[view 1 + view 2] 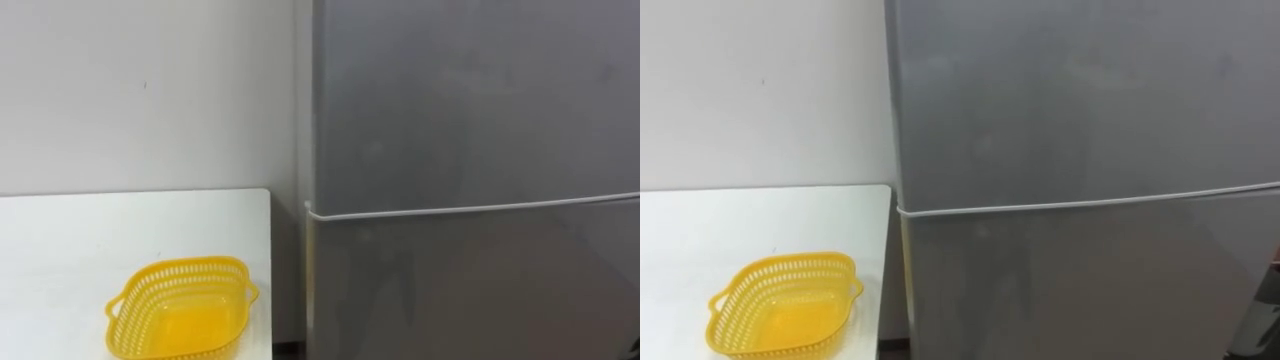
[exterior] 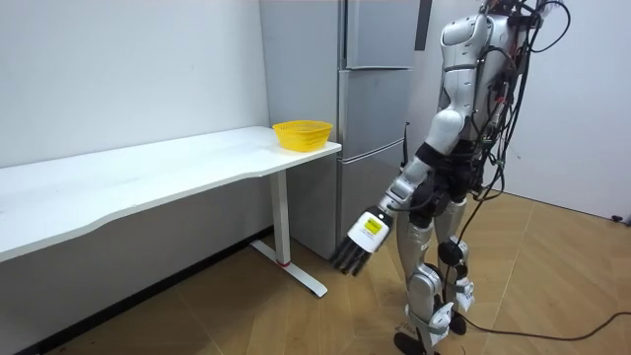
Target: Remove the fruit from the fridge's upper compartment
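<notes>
Desk: What's the biggest thing on your feed?

Me: The grey fridge (image 1: pixel 470 180) — it takes up most of what I get from the head camera. Its upper door (image 1: pixel 470 100) is closed and so is its lower door (image 1: pixel 470 290), with a pale seam (image 1: pixel 470 208) running between them. Whatever sits in the upper compartment is behind that closed door, so I can't tell you what it is.

Desk: And beside it?

Me: A long white table (image 1: pixel 60 240) stands to the left of the fridge, along the wall (image 1: pixel 140 90), its end just beside the fridge's side. On the end nearest the fridge I have a yellow perforated basket (image 1: pixel 180 305), sitting upright.

Desk: Where's the robot?

Me: In the room view it stands upright on the wood floor (image 2: pixel 296 316) in front of the fridge, facing it and apart from the doors. Its left hand (image 2: pixel 363 237) hangs low, below the level of the fridge's seam — fingers straight, pointing down, holding nothing
</notes>
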### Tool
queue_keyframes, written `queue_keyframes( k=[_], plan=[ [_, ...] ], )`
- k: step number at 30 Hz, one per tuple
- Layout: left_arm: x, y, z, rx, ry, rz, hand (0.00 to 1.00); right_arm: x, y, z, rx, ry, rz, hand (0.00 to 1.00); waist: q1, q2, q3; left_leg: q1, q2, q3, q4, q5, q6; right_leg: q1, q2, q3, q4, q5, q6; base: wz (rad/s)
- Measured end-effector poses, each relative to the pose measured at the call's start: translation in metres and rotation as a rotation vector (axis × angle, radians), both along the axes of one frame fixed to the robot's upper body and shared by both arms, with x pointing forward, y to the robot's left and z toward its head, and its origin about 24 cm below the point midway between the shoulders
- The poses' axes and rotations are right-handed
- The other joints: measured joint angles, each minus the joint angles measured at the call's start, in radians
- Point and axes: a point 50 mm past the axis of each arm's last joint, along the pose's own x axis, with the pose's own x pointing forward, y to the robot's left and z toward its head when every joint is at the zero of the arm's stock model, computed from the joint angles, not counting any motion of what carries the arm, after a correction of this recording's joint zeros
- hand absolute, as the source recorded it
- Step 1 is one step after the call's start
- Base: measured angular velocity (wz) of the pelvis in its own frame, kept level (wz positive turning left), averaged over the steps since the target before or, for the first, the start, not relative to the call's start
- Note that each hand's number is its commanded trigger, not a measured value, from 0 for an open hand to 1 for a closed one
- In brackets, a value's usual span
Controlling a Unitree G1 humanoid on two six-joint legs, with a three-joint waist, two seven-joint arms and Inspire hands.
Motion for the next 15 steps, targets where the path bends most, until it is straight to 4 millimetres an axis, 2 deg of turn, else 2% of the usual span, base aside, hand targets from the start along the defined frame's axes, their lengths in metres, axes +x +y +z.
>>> queue_keyframes(
  k=[6,9,12,15],
  plan=[
    [0.05,0.013,0.033,0.197,-0.256,0.01,0.0,0.004,-0.001,0.002,-0.021,-0.023,0.03,0.0,0.001,0.004,-0.0056,-0.003,-0.001,-0.001,0.002,0.0,0.0,-0.006,0.0,-0.001,0.001,0.0,0.0,0.0],
    [0.068,0.017,0.053,0.3,-0.384,0.036,0.0,0.004,-0.001,0.002,-0.022,-0.026,0.028,0.0,0.001,0.007,-0.008,-0.002,-0.001,-0.001,0.001,0.0,0.0,-0.006,-0.001,-0.008,0.001,0.0,0.0,0.0],
    [0.077,0.019,0.065,0.357,-0.454,0.055,0.0,0.003,-0.001,0.002,-0.022,-0.03,0.028,0.0,-0.001,0.009,-0.0094,-0.001,-0.001,-0.001,0.001,0.0,0.0,-0.006,-0.001,-0.007,0.001,0.0,0.0,0.0],
    [0.093,0.02,0.089,0.427,-0.58,0.087,0.0,0.005,-0.001,0.002,-0.023,-0.032,0.038,0.0,-0.002,0.008,-0.0102,0.002,-0.001,-0.002,0.002,0.0,0.0,-0.005,0.0,0.0,0.001,0.0,0.0,0.0]
  ],
)
